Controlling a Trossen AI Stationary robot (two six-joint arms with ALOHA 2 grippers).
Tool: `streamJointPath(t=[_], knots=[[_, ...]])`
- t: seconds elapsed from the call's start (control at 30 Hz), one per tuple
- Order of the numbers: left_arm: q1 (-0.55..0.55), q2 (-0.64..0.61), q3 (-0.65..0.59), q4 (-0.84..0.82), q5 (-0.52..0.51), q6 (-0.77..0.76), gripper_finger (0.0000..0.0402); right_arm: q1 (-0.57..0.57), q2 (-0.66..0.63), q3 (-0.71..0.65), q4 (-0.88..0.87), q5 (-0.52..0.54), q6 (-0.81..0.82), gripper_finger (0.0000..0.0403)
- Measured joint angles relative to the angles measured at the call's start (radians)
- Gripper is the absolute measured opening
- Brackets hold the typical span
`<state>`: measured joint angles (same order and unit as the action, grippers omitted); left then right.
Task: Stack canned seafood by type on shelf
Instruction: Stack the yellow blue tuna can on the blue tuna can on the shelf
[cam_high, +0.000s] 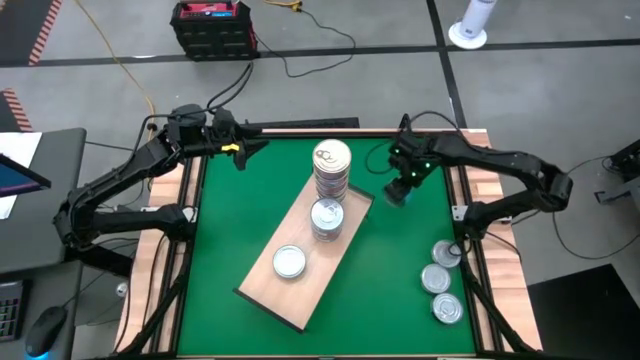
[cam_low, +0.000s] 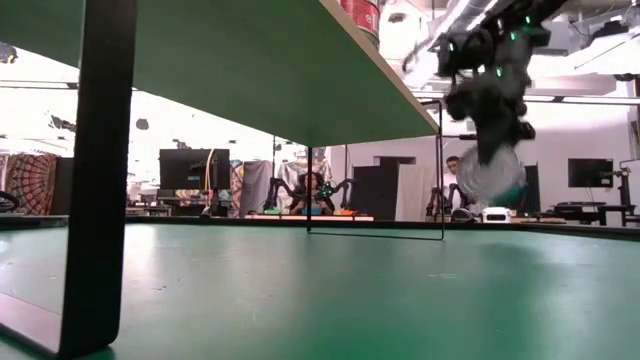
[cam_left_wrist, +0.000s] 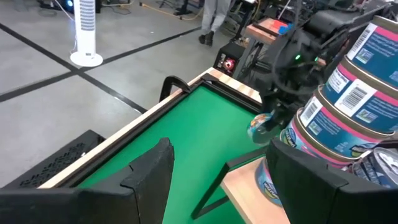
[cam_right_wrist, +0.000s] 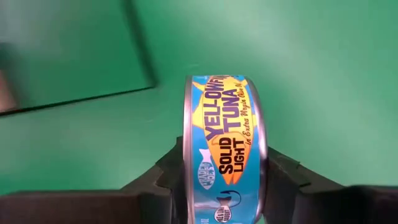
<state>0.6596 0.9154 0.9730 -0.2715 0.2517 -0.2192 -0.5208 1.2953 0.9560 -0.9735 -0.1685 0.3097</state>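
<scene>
The shelf (cam_high: 262, 284) is a tan board lying slantwise mid-table; the low view shows it raised on black legs (cam_low: 103, 170). On it stand a tall stack of tins (cam_high: 331, 166) at its far end, a lower stack (cam_high: 327, 219) and a single tin (cam_high: 289, 261). My right gripper (cam_high: 397, 192) hangs just right of the shelf's far end, shut on a blue-and-yellow tuna tin (cam_right_wrist: 225, 134). My left gripper (cam_high: 245, 150) waits open at the far left, its fingers (cam_left_wrist: 149, 171) with nothing between them. My right gripper pinches the tuna tin between its two fingers (cam_right_wrist: 171, 171), one on each flat face, at the rims (cam_right_wrist: 188, 155). The fingers come steeply from above. The tin stands on edge, label wall toward the camera, lifted clear of the table (cam_low: 490, 178).
Three loose tins (cam_high: 438, 279) lie on the green table (cam_high: 230, 230) near its right edge. A wooden rim (cam_high: 490, 190) frames the table. Open green surface lies left of the shelf and between the shelf and the loose tins.
</scene>
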Motion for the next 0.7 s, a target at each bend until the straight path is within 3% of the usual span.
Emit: streamJointPath(t=[0.33, 0.5, 0.7], knots=[[0.000, -0.021, 0.000, -0.004, 0.040, 0.008, 0.0244, 0.187, -0.060, 0.267, -0.190, -0.205, 0.194, 0.0162], [0.000, -0.023, 0.000, -0.007, 0.040, 0.034, 0.0244, 0.316, -0.144, 0.260, -0.059, -0.290, 0.447, 0.0164], [0.000, -0.024, 0.000, -0.007, 0.040, 0.043, 0.0244, 0.496, -0.177, 0.250, 0.273, -0.204, 0.792, 0.0166]])
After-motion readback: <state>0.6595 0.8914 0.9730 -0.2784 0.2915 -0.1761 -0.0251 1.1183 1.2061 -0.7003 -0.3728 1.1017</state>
